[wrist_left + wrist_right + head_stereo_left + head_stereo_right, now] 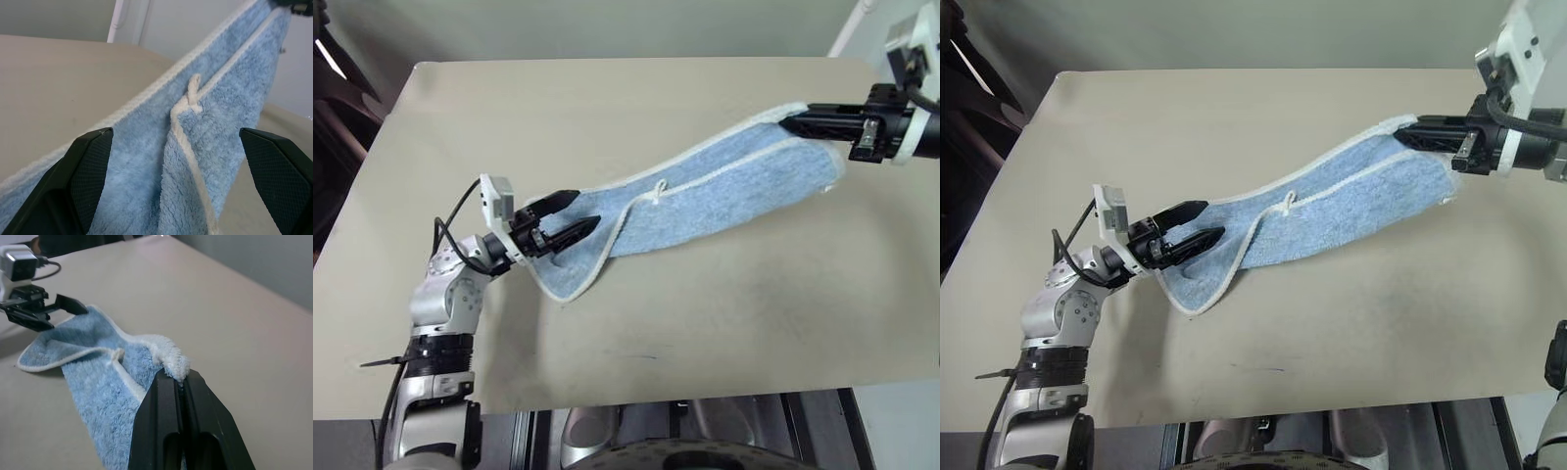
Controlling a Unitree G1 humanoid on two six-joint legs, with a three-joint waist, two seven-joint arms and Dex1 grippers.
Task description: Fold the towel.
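The towel (724,191), light blue terry with cream-white edging and a small white loop (656,194), stretches from the table's left middle up to the right. My right gripper (790,122) is shut on the towel's right end and holds it raised above the table (607,108). The towel's left end (1197,284) lies on the table. My left gripper (576,212) is open, its two fingers set on either side of that low end, with the cloth between them in the left wrist view (146,186). In the right wrist view the pinched edge (172,361) bunches at my closed fingertips.
The beige table runs to its front edge (656,397) close below my left arm, and its right edge lies under my right arm. A dark area lies beyond the left edge (342,117). A pale wall stands behind.
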